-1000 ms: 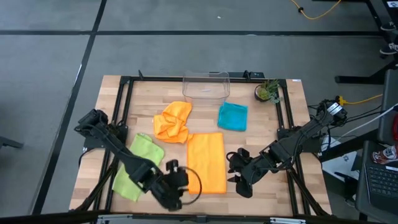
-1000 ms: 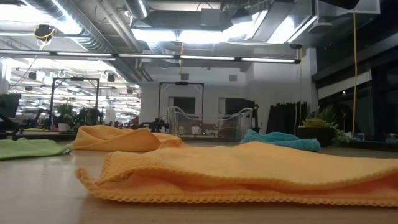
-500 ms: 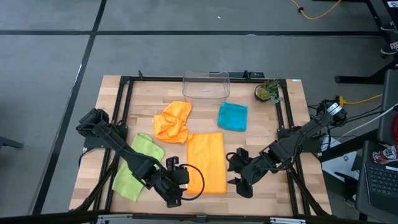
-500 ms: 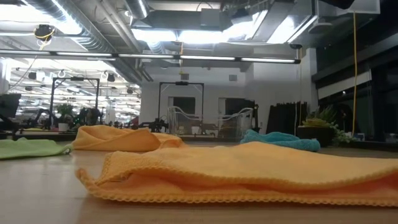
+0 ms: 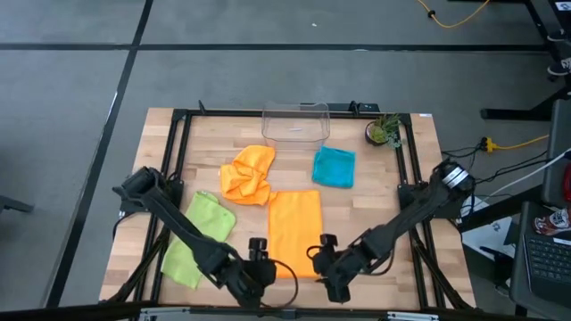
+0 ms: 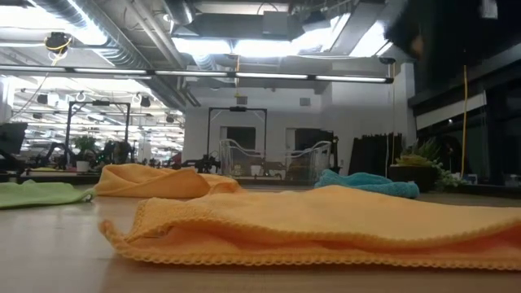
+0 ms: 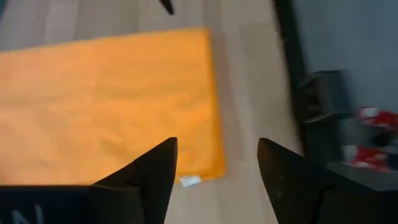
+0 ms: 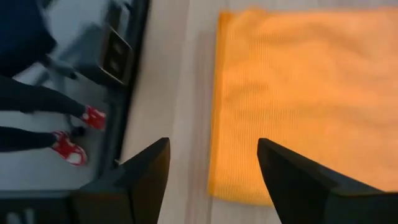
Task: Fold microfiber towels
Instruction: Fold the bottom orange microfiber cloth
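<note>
The low view cuts off the flat orange towel point(image 6: 326, 232) at its right edge.

No legible text (anywhere here)

Wooden table point(image 5: 161, 192): four towels point(image 5: 295, 232), clear bin point(image 5: 295, 122), small plant point(image 5: 384, 132).

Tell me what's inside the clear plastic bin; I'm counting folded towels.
Nothing shows inside the clear bin: only the wood table is visible through it. All four towels lie outside: flat orange, crumpled orange, green, teal.
</note>
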Controlling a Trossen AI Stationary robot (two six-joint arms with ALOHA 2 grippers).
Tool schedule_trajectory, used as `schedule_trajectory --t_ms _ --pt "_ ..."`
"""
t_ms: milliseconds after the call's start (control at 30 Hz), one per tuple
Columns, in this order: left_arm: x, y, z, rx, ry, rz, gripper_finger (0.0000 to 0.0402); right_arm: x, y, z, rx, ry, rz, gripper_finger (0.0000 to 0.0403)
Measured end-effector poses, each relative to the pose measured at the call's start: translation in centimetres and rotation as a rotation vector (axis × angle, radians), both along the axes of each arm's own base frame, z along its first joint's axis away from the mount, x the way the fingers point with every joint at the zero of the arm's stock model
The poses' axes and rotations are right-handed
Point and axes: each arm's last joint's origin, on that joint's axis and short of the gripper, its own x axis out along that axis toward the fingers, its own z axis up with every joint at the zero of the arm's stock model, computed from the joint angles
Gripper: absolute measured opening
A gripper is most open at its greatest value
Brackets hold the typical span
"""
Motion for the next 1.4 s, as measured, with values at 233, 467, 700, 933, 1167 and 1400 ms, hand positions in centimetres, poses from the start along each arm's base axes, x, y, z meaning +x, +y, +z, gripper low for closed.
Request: schedule_trajectory --t_ms 233,467,700,933,1167,1400 --pt "1.4 -1.3 -4.2 -0.024 0.025 0.064 0.0215 0.2 0.9 -3.3 -0.004 0.084 -0.089 0.0245" --pt "1.6 -1.7 -6.8 0.032 0.099 -0.008 0.0215 0.2 1.1 -3.4 -0.088 0.022 -0.047 0.0245" --pt "2.2 -1.9 -8.8 0.041 0.113 -0.006 0.0215 0.5 1.3 -5.1 -0.110 0.052 -0.043 0.0245" --pt "2.2 -1.9 -8.9 0.043 0.118 -0.006 0.0215 0.5 1.8 -6.4 -0.111 0.079 -0.028 0.0245" --pt "2.2 -1.8 -8.9 0.055 0.107 0.007 0.0215 0.2 2.1 -6.7 -0.117 0.080 -0.019 0.0229" --pt "1.8 -1.5 -9.7 0.046 0.132 0.027 0.0215 -0.1 2.6 -8.3 -0.213 0.072 -0.039 0.0207"
